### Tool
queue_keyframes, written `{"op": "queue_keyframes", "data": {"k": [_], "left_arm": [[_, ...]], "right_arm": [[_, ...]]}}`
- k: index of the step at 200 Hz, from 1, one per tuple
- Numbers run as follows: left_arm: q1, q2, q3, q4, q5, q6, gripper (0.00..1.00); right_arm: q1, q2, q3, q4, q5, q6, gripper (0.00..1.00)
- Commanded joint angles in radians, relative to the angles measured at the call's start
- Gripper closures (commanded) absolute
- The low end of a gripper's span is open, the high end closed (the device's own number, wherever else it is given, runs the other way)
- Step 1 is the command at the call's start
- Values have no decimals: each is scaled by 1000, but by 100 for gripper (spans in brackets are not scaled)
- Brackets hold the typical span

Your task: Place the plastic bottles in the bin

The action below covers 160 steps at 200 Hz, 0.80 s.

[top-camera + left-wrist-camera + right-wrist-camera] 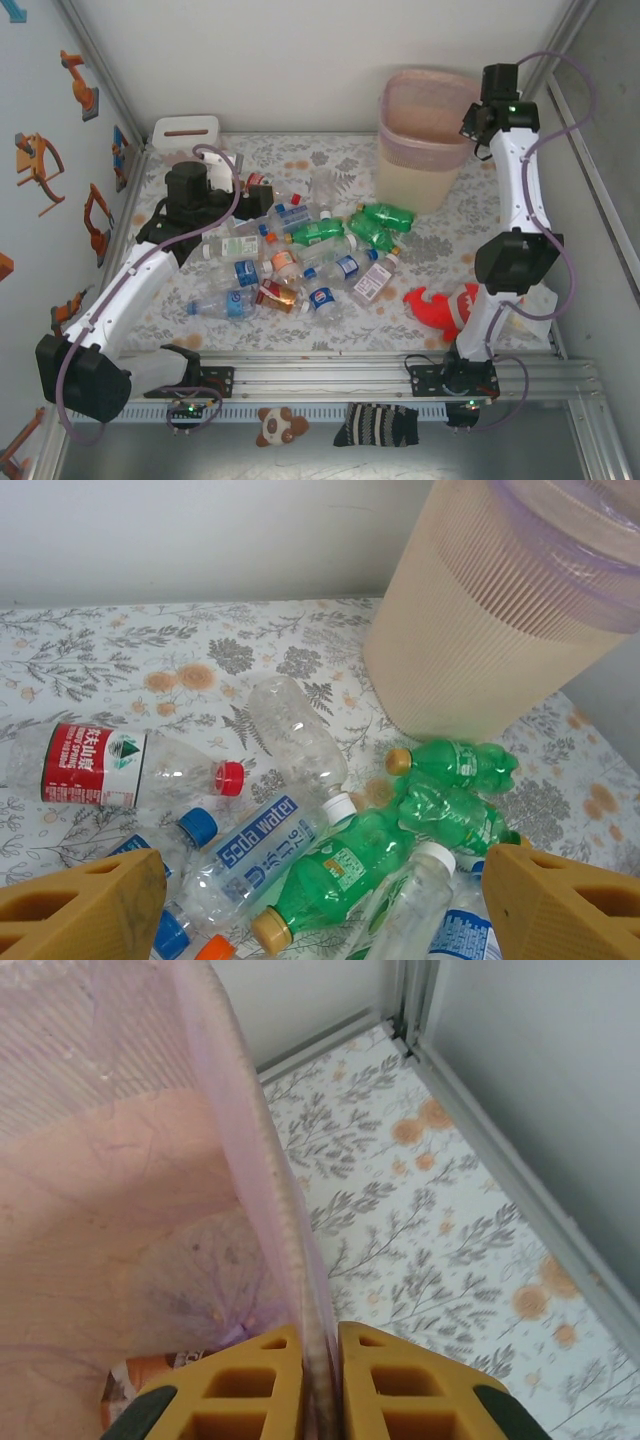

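Several plastic bottles (300, 262) lie in a heap mid-table, clear ones with blue or red labels and green ones (380, 226) nearest the bin (420, 165). My left gripper (235, 185) hovers open over the heap's far left. In the left wrist view its gripper (325, 900) has a green bottle (350, 865), a soda water bottle (250, 852) and a white-capped clear bottle (415, 900) lying between and below the fingers. The bin (480, 630) stands upright beyond them. My right gripper (478, 140) is shut on the bin's pink rim (262, 1150), with its gripper (320, 1380) pinching rim and liner.
A low white box (185, 135) with a slot sits at the back left. A red plush shark (445, 305) lies by the right arm's base. A small plush toy (280, 425) and a striped sock (385, 425) lie in front of the rail. Walls close in on both sides.
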Motion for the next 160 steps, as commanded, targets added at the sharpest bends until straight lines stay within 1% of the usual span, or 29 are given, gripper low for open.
{"op": "queue_keyframes", "data": {"k": [1,49,70,113,141,160], "left_arm": [[7,-9,13,-15,18,-6,18],[16,-2,14,-23,17,-6,18],[20,-1,14,-36,9,-6,18],[30,14,36,-84,-22,-22,19],[37,38,70,-156,-81,-59,19],[52,54,88,-206,-141,-117,19]], "right_arm": [[-29,39,76,14,-7,-112,87],[-31,103,139,44,-59,-225,87],[-32,122,148,46,-68,-244,83],[-31,91,154,48,-53,-236,64],[-31,37,162,47,-28,-231,49],[-32,-10,161,45,-28,-224,44]]}}
